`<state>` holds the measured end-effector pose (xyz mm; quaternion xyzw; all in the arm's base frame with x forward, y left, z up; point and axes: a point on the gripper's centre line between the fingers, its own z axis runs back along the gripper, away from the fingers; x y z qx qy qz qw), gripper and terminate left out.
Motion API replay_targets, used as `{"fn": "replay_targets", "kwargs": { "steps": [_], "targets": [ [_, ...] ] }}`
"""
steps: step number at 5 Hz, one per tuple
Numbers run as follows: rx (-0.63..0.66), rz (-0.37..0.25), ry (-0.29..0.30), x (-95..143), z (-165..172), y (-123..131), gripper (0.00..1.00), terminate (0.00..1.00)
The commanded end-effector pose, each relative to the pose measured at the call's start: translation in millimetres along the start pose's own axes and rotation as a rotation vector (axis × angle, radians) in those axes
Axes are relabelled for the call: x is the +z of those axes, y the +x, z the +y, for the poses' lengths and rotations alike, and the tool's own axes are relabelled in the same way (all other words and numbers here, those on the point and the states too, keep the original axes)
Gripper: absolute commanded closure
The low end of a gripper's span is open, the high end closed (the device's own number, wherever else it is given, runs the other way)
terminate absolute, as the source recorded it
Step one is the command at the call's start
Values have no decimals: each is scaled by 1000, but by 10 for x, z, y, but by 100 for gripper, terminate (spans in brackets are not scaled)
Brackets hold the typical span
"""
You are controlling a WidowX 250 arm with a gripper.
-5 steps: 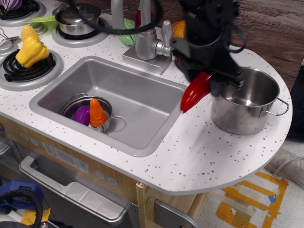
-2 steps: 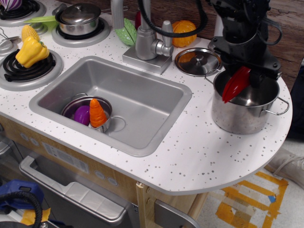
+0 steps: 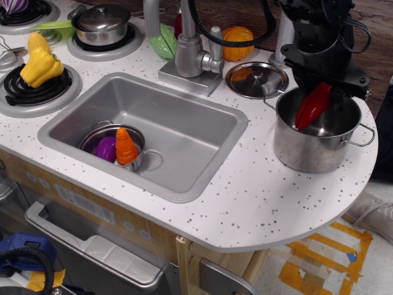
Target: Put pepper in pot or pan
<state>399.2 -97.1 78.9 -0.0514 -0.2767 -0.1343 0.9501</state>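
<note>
Pepper (image 3: 313, 106) hung clenched in the pincer (image 3: 326, 92) over the tall steel pot (image 3: 316, 132), its long axis slanted. The pointed tip aimed down and left, dipping below the pot's rim; the upper end was hidden by the pincer. The pot stood on the speckled desk (image 3: 258, 196).

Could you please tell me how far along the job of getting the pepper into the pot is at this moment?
Nearly done. The carry looks finished: the gripper is above the large steel pot, and the red pepper hangs tip-down inside its rim. In hand: the gripper appears shut on the pepper's upper end. Left: let go so the pepper drops in, then lift the arm away.
</note>
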Motion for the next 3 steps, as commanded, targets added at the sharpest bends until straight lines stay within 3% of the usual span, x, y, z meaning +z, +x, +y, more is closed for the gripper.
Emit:
{"fn": "replay_targets", "kwargs": {
  "steps": [1, 2, 3],
  "targets": [
    [2, -49, 6, 110, 36, 147, 0, 0],
    [2, -49, 6, 110, 36, 147, 0, 0],
    [2, -49, 6, 110, 36, 147, 0, 100]
  ]
}}
